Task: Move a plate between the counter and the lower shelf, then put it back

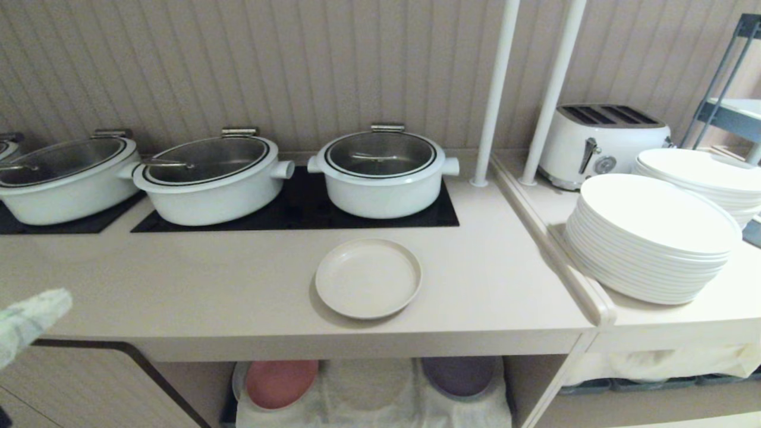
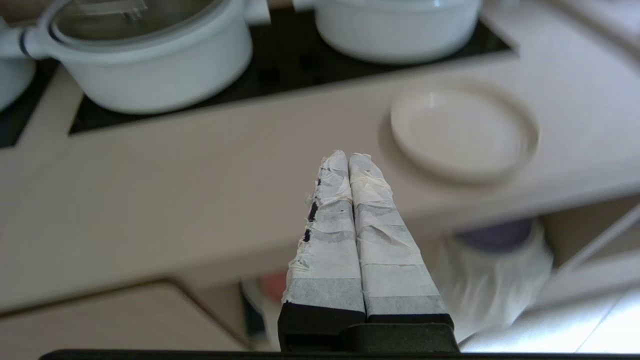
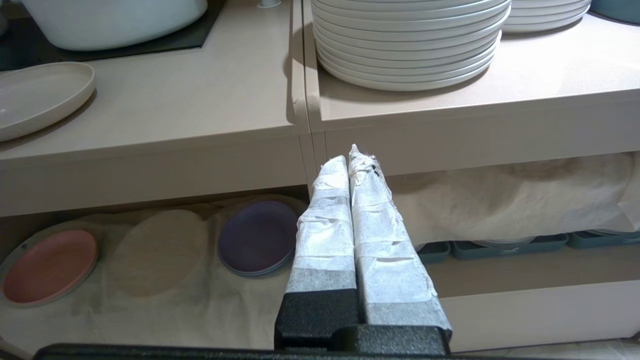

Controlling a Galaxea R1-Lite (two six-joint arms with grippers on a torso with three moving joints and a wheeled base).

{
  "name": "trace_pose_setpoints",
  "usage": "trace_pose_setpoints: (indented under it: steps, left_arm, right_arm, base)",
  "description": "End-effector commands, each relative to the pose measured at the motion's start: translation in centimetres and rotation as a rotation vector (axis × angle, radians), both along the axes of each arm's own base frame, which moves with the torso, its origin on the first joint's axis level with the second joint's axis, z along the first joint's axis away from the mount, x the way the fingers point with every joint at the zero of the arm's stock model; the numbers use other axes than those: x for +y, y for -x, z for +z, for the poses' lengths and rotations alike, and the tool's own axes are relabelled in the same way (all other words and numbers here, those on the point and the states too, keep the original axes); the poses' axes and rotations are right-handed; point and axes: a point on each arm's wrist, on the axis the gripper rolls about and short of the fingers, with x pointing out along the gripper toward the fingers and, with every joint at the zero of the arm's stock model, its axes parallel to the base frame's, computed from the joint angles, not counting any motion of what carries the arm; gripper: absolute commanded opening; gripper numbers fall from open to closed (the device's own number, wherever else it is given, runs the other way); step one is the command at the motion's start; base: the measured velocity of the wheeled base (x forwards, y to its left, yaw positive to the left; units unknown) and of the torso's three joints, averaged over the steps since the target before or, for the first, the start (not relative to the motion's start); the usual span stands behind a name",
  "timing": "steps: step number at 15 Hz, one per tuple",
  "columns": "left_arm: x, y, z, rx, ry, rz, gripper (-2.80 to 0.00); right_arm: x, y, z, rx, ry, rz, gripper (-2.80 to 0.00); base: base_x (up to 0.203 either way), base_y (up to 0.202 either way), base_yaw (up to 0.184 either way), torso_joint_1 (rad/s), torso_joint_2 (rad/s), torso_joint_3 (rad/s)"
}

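Cream-beige, the plate [image 1: 368, 277] sits flat on the counter [image 1: 178, 285], near its front edge — well right of your left gripper [image 1: 30, 318] (fingers pressed together, holding nothing). Reach rightward and farther in; the right gripper [image 3: 352, 165] is likewise closed and empty.

The head camera looks down from above and in front onto the long pale-beige table [image 1: 178, 285]. Both wrist cameras sit lower, nearer its front edge, and share the small round cream plate [image 1: 368, 277] [image 2: 462, 131] [image 3: 37, 97].
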Motion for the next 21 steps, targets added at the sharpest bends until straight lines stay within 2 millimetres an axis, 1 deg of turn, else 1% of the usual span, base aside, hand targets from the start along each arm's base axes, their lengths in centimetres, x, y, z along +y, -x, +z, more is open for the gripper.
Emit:
trace_pose_setpoints:
  steps: [1, 4, 5, 6, 8, 11, 13, 17, 21]
  left_arm:
    - [0.1, 2.6, -2.4, -0.05, -0.018, 0.015, -2.8]
    - [0.0, 5.1, -6.6, -0.087, -0.05, 0.035, -2.8]
    - [0.0, 5.5, -8.1, -0.085, -0.058, 0.056, -2.8]
    - [0.1, 5.5, -9.4, -0.061, -0.075, 0.094, -2.8]
    - [0.3, 5.4, -10.3, -0.035, -0.1, 0.173, -2.8]
    - [0.5, 5.7, -10.8, -0.05, -0.15, 0.119, -2.8]
    - [0.4, 6.0, -11.6, -0.047, -0.171, 0.136, -2.8]
    - [0.3, 7.1, -11.9, -0.067, -0.165, 0.079, -2.8]
    - [0.3, 7.1, -11.9, -0.067, -0.16, 0.087, -2.8]
  right_arm:
    - [0.0, 0.0, 0.0, 0.0, 0.0, -0.001, -2.8]
    - [0.0, 0.0, 0.0, 0.0, 0.0, 0.0, -2.8]
    - [0.0, 0.0, 0.0, 0.0, 0.0, -0.001, -2.8]
    - [0.0, 0.0, 0.0, 0.0, 0.0, 0.0, -2.8]
    - [0.0, 0.0, 0.0, 0.0, 0.0, 0.0, -2.8]
    - [0.0, 0.0, 0.0, 0.0, 0.0, 0.0, -2.8]
    - [0.0, 0.0, 0.0, 0.0, 0.0, 0.0, -2.8]
    - [0.0, 0.0, 0.0, 0.0, 0.0, 0.0, -2.8]
    - [0.0, 0.0, 0.0, 0.0, 0.0, -0.001, -2.8]
  base:
    - [0.0, 0.0, 0.0, 0.0, 0.0, 0.0]
    - [0.0, 0.0, 0.0, 0.0, 0.0, 0.0]
    - [0.0, 0.0, 0.0, 0.0, 0.0, 0.0]
    - [0.0, 0.0, 0.0, 0.0, 0.0, 0.0]
    - [0.0, 0.0, 0.0, 0.0, 0.0, 0.0]
    - [0.0, 0.0, 0.0, 0.0, 0.0, 0.0]
    - [0.0, 0.0, 0.0, 0.0, 0.0, 0.0]
    - [0.0, 0.0, 0.0, 0.0, 0.0, 0.0]
    - [0.0, 0.0, 0.0, 0.0, 0.0, 0.0]
